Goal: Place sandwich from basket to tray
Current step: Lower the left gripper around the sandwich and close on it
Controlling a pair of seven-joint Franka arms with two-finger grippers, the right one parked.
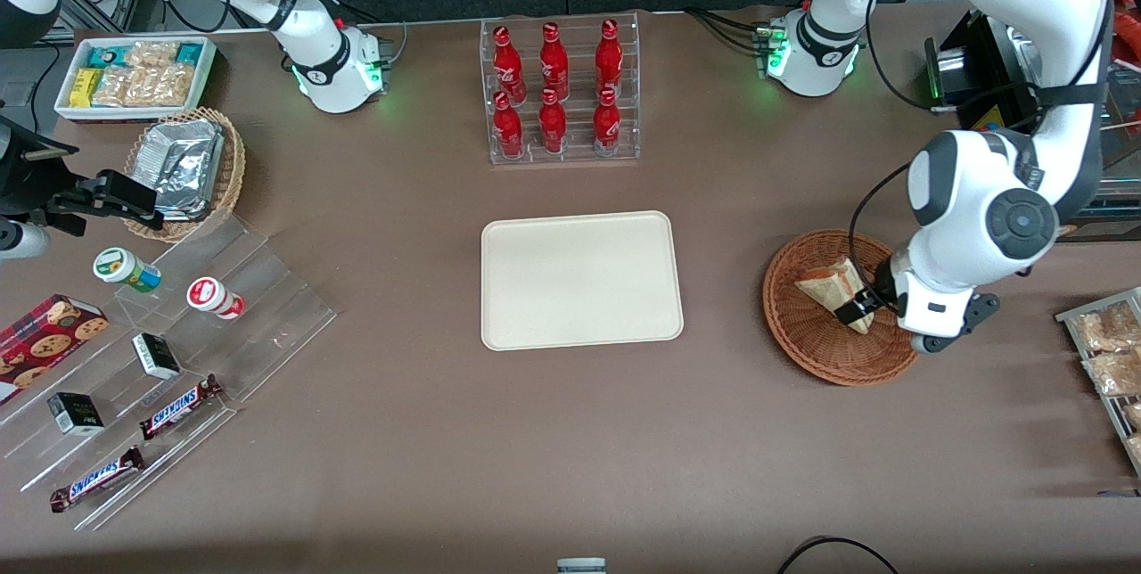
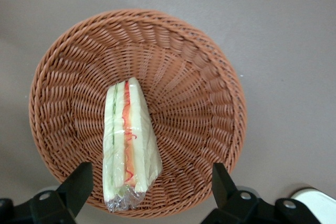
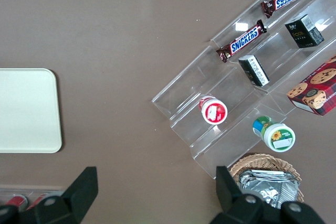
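Front: end effector (image 1: 866,299) low over basket (image 1: 807,338) at working arm's end of bench (image 1: 535,449), sandwich (image 1: 824,287) in basket, tray (image 1: 581,280) bare mid-bench | Wrist: fingers (image 2: 79,184) spread apart astride sandwich (image 2: 130,142), not touching, basket (image 2: 199,77) beneath.

Matte brown tabletop (image 1: 401,431), carrying a flat cream-white rectangular tray (image 1: 581,279) at its middle. Toward the working arm's end, a round reddish-brown woven wicker basket (image 1: 807,342), with the left arm's gripper (image 1: 863,299) hovering over it, fingers spread wide. Farther from the front camera than the tray, a clear acrylic rack of red bottles (image 1: 559,91). Toward the parked arm's end, a clear stepped acrylic display (image 1: 160,378), a tan wicker basket of foil packets (image 1: 189,171) and a white bin of snack packets (image 1: 134,77).
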